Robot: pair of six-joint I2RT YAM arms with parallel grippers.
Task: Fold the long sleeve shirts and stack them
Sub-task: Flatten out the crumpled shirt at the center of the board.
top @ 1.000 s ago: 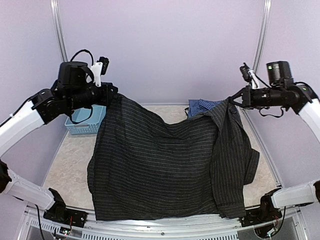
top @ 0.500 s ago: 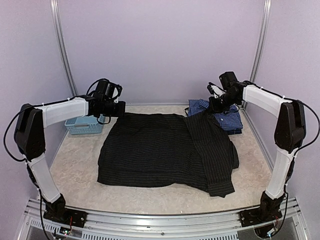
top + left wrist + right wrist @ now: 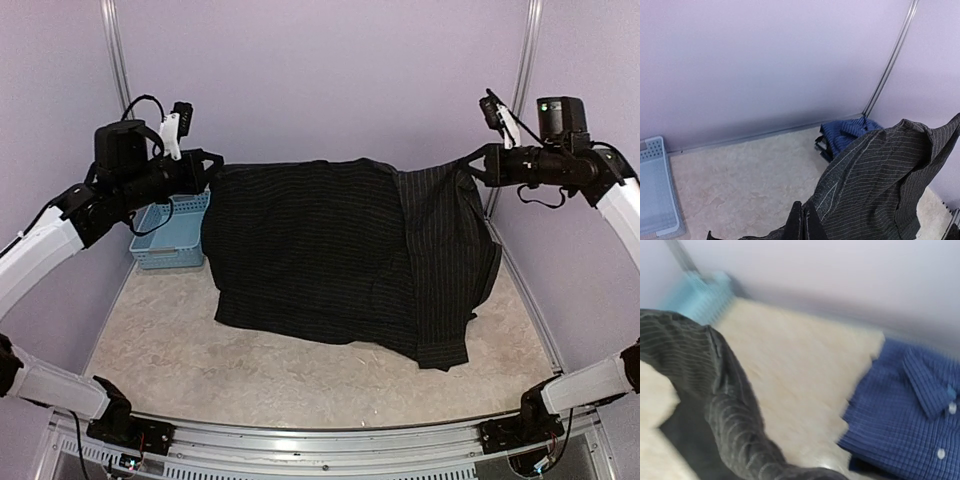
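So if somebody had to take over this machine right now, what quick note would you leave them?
Left gripper: shut on one top corner of the black shirt.
Right gripper: shut on the other top corner.
Black shirt: hangs spread between the two, lower edge reaching the table.
Blue shirt: lies at the table's far right corner and looks folded.
Done: apparently the blue shirt.
Left: lay the black shirt flat, fold it, stack the two.
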